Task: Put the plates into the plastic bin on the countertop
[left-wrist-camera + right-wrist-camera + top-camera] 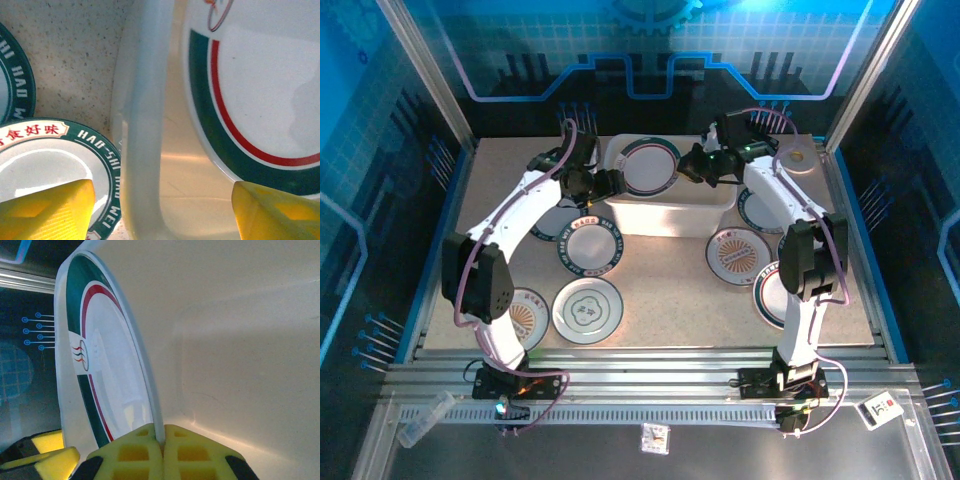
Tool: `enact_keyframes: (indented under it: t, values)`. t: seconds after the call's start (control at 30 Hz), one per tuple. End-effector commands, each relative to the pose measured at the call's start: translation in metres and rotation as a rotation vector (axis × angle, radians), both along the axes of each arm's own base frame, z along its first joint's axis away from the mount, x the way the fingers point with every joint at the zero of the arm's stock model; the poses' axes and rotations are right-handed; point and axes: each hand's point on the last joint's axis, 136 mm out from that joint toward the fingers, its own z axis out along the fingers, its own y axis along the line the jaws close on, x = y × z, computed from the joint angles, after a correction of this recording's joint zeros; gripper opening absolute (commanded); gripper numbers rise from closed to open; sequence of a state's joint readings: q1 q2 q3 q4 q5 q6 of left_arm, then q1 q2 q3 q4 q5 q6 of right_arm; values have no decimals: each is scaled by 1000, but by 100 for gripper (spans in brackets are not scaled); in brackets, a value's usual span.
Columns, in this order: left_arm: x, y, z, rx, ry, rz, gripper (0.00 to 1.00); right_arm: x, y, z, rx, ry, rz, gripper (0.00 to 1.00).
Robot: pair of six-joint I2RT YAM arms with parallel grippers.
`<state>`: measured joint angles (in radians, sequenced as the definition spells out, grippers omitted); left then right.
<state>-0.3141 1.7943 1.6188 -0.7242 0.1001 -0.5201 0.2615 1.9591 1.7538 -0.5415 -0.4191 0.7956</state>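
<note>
The plastic bin (670, 212) stands at the back middle of the countertop (665, 290). Inside it a white plate (650, 165) with a green and red band stands tilted on edge. My right gripper (693, 168) is shut on that plate's rim, and in the right wrist view its yellow fingers (130, 455) pinch the thin edge of the plate (105, 365). My left gripper (610, 184) hangs open over the bin's left wall (142, 125), one finger (50, 210) outside and the other inside, holding nothing. The same plate (260, 100) shows beside it.
Several more plates lie flat on the countertop: three (590, 247) and a pale green one (587, 309) left of centre, and three (738, 253) on the right by the right arm. A small tan ring (795, 158) sits at the back right. Blue walls ring the surface.
</note>
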Motion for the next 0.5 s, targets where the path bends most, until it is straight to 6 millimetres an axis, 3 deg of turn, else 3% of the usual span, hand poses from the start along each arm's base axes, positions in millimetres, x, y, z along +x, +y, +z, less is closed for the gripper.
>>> enact_keyframes:
  t: [0.0,0.47]
  values:
    - [-5,1,12,60,-17,-59,74,2,8,-4,1,-3,21,0]
    - [10,-25,10,42,-63,-226,76,8,16,-29,-10,15,47,0]
